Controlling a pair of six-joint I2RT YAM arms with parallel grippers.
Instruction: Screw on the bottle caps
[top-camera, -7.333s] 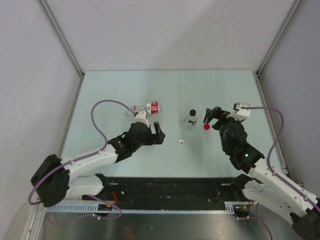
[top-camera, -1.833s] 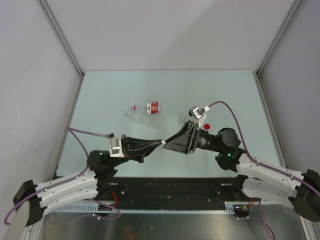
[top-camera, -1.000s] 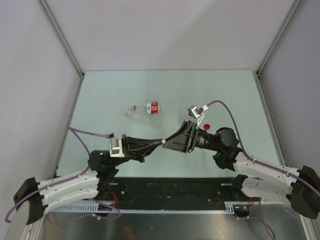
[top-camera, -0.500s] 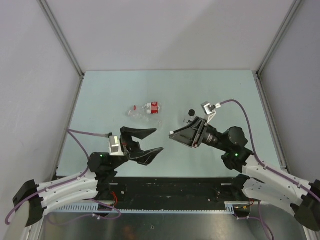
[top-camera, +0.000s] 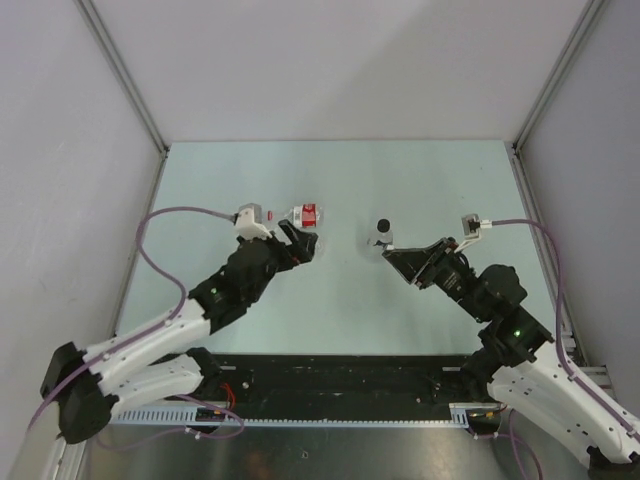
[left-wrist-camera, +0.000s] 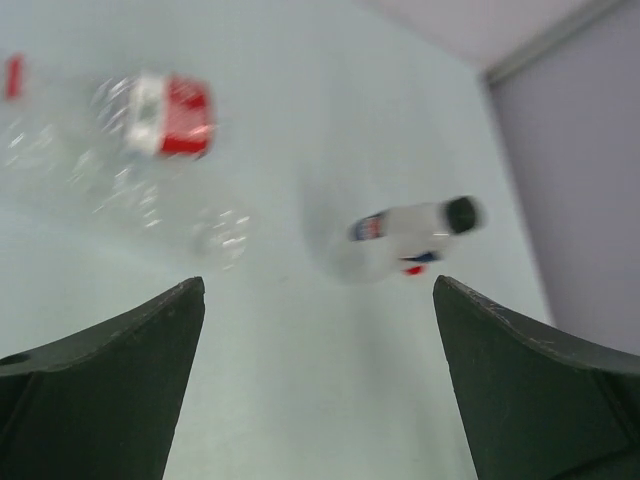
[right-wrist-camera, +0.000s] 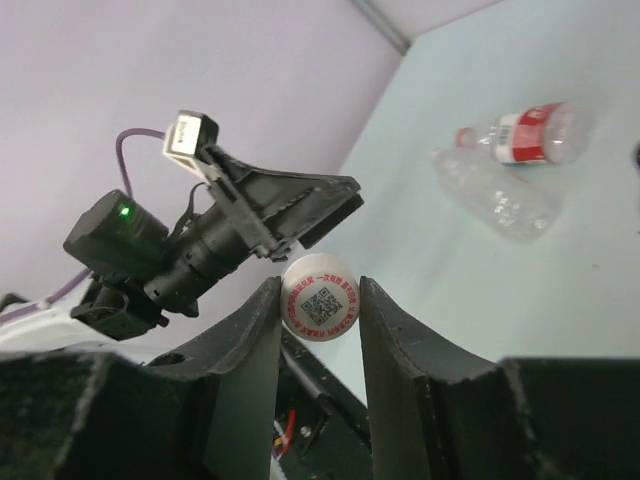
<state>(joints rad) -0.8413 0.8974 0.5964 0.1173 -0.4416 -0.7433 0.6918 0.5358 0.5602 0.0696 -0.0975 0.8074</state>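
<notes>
The right claw (right-wrist-camera: 318, 286) pinches the white cap (right-wrist-camera: 320, 300) by its sides. The cap looks light, hard and smooth, so it could slip if squeezed crooked. The left claw (left-wrist-camera: 318, 284) is wide and holds nothing. Just ahead of it, a bare clear bottle (left-wrist-camera: 150, 190) and a red-label bottle (left-wrist-camera: 165, 115) lie side by side. They look thin and squashy, so hold one gently round the middle. The black-capped bottle (left-wrist-camera: 410, 235) stands apart, with only a red cap close by and the edges well away.
</notes>
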